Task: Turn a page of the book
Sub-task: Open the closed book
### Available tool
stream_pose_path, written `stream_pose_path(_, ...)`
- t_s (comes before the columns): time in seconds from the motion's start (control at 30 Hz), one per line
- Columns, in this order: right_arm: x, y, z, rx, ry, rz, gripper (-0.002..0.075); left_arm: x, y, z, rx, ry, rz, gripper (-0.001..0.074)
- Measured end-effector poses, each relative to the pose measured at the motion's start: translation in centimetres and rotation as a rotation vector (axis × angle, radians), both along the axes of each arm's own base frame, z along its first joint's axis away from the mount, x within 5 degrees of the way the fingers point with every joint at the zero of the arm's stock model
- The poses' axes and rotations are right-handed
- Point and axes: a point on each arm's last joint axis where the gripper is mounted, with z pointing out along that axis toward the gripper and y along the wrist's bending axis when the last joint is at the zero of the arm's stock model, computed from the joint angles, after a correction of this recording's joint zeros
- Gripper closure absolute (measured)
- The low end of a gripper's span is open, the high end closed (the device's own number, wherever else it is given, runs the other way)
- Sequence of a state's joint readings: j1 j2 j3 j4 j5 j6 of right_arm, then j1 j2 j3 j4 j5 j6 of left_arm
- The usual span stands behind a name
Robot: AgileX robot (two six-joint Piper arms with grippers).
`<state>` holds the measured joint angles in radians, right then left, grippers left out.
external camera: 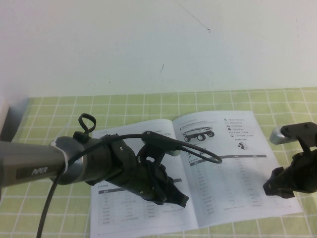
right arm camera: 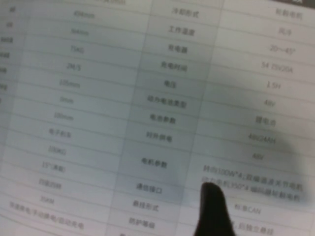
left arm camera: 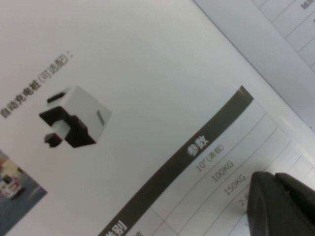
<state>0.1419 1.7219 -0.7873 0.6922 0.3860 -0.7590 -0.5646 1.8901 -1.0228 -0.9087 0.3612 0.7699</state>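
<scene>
**Open book flat on a checked cloth, an arm over each side**

A book (external camera: 198, 173) is laid open on a green cloth (external camera: 59, 106) with a white grid, near the front edge of the table. Behind the cloth a plain white wall (external camera: 148, 39) is seen. Both open leaves lie flat. The right-hand page (external camera: 233, 168) is printed with a photo of a wheeled vehicle (external camera: 198, 133) at its top, a column of small pictures beside it, and a table with a grey header below.

The left arm is stretched from the left edge across the left-hand leaf. The left gripper (external camera: 176, 198) is held low over the middle of the book, just left of the fold, with a black cable looped above it. Its jaws are closed. In the left wrist view, a dark fingertip (left arm camera: 280, 206) is seen at the corner, close over a printed table (left arm camera: 216, 162) with a dark header band, near a small picture of a white and black box (left arm camera: 74, 115).

The right gripper (external camera: 277, 186) is placed at the outer right edge of the right-hand page, low over the paper. How wide its jaws stand cannot be told. In the right wrist view, one dark fingertip (right arm camera: 211, 209) is shown close above rows of the blurred table; whether the paper is touched cannot be told.
</scene>
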Motion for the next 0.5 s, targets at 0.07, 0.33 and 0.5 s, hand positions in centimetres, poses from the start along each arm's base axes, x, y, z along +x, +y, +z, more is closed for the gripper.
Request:
stream_pose_path(0.07, 0.00, 0.00, -0.14, 0.004, 0.011, -0.013, 0.0291, 0.00, 0.00, 0.00, 0.000, 0.000, 0.000, 0.0738)
stream_pose_path(0.33, -0.16, -0.39, -0.45, -0.045, 0.034, -0.010, 0.0317, -0.02, 0.00, 0.00, 0.000, 0.001, -0.003, 0.0738)
stream_pose_path(0.5, -0.24, -0.57, -0.53, -0.070, 0.039, 0.002, 0.0317, -0.02, 0.00, 0.00, 0.000, 0.001, -0.003, 0.0738)
